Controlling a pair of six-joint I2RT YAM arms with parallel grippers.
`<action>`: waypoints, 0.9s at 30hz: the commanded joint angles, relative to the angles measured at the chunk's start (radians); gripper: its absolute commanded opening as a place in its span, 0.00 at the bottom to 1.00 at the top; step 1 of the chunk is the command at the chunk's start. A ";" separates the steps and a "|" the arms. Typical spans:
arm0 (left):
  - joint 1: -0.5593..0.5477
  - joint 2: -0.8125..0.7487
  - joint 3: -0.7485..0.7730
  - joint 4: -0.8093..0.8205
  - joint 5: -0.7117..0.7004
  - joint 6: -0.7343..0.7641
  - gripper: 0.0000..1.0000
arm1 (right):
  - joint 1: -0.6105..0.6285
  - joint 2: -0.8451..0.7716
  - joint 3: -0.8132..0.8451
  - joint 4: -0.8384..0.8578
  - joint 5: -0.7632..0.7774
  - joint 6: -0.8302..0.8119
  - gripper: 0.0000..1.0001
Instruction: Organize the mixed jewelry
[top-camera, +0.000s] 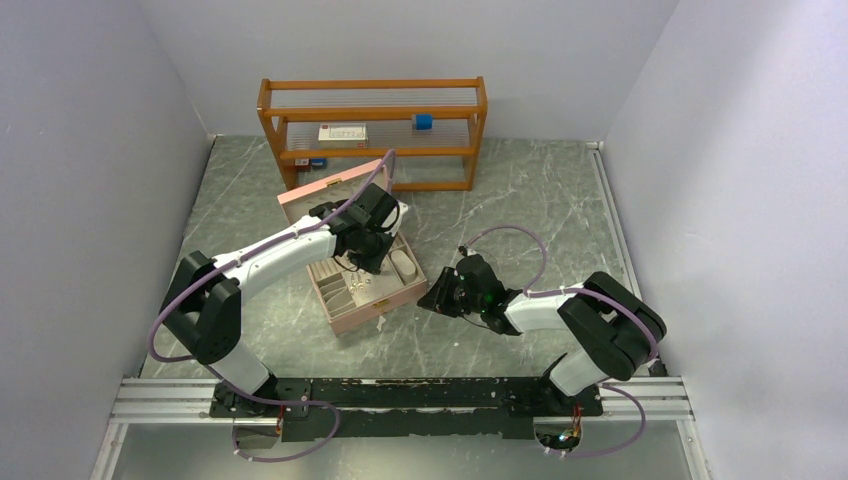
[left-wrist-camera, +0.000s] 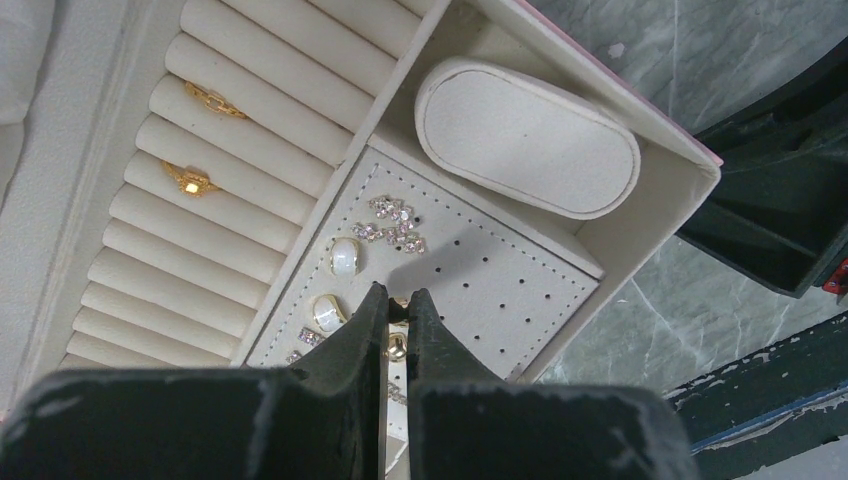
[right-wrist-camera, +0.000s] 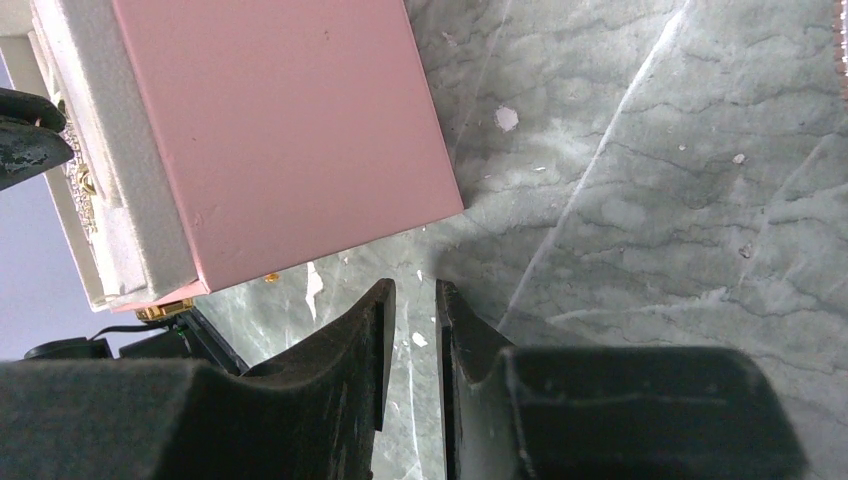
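Observation:
The pink jewelry box (top-camera: 366, 290) stands open on the marble table, its lid (top-camera: 325, 190) raised behind. In the left wrist view, two gold rings (left-wrist-camera: 190, 180) sit in the ring rolls, and pearl studs (left-wrist-camera: 344, 256) and crystal earrings (left-wrist-camera: 395, 222) sit on the perforated earring pad (left-wrist-camera: 480, 275). My left gripper (left-wrist-camera: 397, 298) is shut on a small gold earring (left-wrist-camera: 397, 345) just above that pad; it also shows in the top view (top-camera: 358, 262). My right gripper (right-wrist-camera: 412, 290) is empty, its jaws a narrow gap apart. It hovers low beside the box's pink wall (right-wrist-camera: 280, 130), right of the box (top-camera: 437, 297).
An oval cream cushion (left-wrist-camera: 525, 135) fills the box's right-hand compartment. A wooden shelf rack (top-camera: 372, 130) with small boxes stands at the back. A tiny gold speck (right-wrist-camera: 271, 277) lies on the table by the box corner. Grey walls enclose both sides.

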 joint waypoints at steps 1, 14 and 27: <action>-0.009 -0.010 0.003 -0.004 0.010 0.015 0.05 | 0.008 0.019 -0.003 -0.008 0.016 -0.005 0.26; -0.011 -0.004 -0.008 0.019 0.038 0.003 0.05 | 0.008 0.020 -0.003 -0.009 0.017 -0.004 0.26; -0.010 -0.021 -0.011 0.025 -0.007 -0.012 0.05 | 0.008 0.020 -0.005 -0.007 0.017 -0.002 0.26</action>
